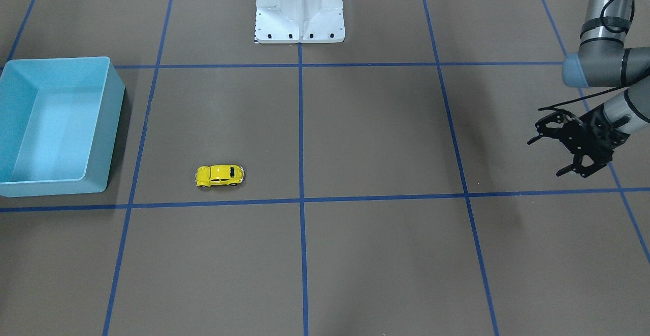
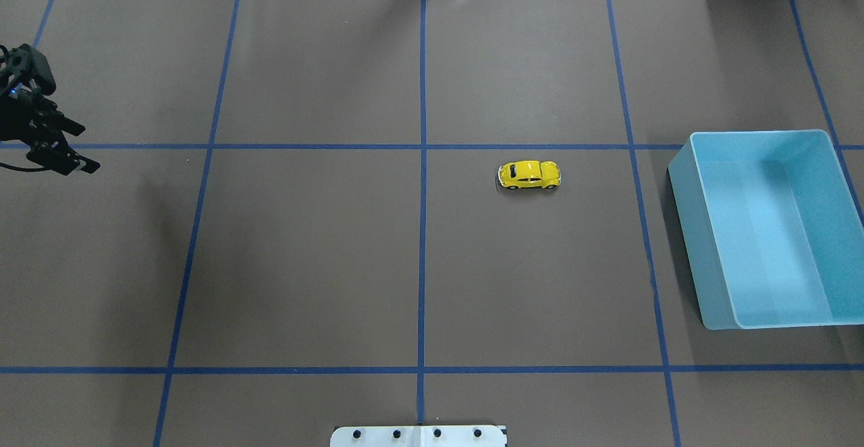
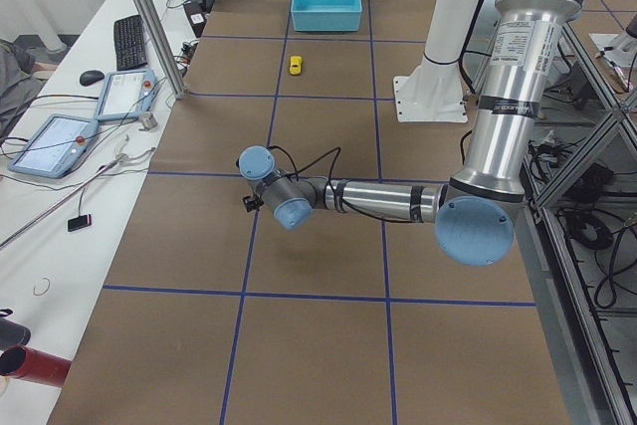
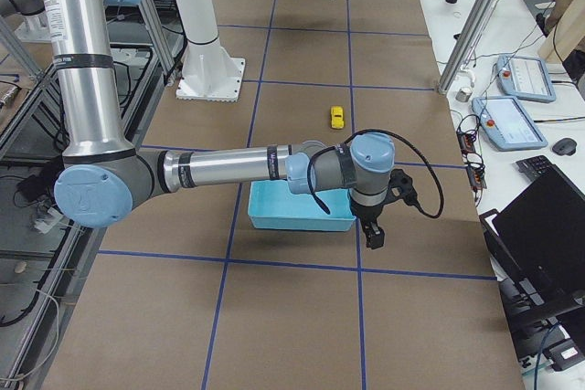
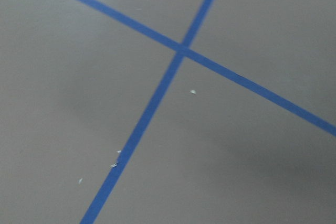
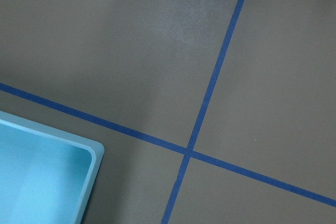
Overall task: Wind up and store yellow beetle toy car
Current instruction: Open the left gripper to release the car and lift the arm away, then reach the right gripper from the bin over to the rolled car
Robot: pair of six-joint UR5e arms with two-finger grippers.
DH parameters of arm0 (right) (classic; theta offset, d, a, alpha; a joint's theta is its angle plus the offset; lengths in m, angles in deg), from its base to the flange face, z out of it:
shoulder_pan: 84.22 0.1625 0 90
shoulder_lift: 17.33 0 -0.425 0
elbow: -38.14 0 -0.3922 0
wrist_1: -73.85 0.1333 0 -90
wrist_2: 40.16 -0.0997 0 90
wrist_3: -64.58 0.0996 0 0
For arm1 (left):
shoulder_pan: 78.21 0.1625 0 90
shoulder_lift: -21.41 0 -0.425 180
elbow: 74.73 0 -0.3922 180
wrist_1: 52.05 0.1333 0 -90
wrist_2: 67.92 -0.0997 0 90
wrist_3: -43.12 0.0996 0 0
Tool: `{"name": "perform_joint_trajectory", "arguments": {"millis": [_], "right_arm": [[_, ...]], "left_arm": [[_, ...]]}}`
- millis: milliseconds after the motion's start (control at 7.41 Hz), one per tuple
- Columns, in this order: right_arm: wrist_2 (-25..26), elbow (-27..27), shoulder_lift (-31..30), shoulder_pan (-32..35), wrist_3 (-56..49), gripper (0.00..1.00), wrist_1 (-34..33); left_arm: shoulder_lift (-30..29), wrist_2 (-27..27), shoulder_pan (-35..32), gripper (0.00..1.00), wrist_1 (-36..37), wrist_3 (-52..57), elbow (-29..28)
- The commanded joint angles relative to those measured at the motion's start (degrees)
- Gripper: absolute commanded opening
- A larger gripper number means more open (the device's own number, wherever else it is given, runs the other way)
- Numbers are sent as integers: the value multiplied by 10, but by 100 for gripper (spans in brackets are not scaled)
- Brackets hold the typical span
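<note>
Small yellow beetle toy car (image 2: pixel 529 175) sits upright on its wheels on the brown paper surface with blue tape grid (image 2: pixel 304 251). It is off the long wall of the open light blue rectangular plastic bin (image 2: pixel 702 244), near but not touching. Left hand (image 1: pixel 543 158) is fingers spread and holding nothing, well apart from the bin, on the far side of the car. Right hand (image 4: pixel 376 237) hangs just past a bin corner; it is open and holding nothing.

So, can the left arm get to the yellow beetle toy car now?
Probably yes: nothing lies between the open left gripper and the yellow beetle toy car, which stands clear of the light blue bin.
</note>
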Motion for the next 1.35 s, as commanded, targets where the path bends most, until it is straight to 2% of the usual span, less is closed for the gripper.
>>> {"name": "perform_joint_trajectory", "arguments": {"millis": [0, 135, 405, 674, 944, 1079, 1214], "right_arm": [[-1, 4, 0, -3, -1, 100, 1], [0, 8, 1, -9, -3, 100, 22], [3, 27, 3, -32, -8, 100, 49], [72, 82, 21, -97, -8, 100, 49], [76, 78, 73, -135, -7, 100, 13], [76, 84, 110, -148, -5, 100, -31], [69, 85, 144, -162, -5, 100, -70]], "left_arm": [[13, -4, -32, 100, 4, -137, 1], [14, -8, -53, 100, 16, -163, 2], [9, -8, -114, 100, 120, -170, 19], [8, -11, -146, 100, 282, -167, 58], [9, -39, -169, 100, 395, -128, 103], [14, -62, -202, 100, 455, -97, 124], [13, -63, -212, 100, 508, -58, 125]]}}
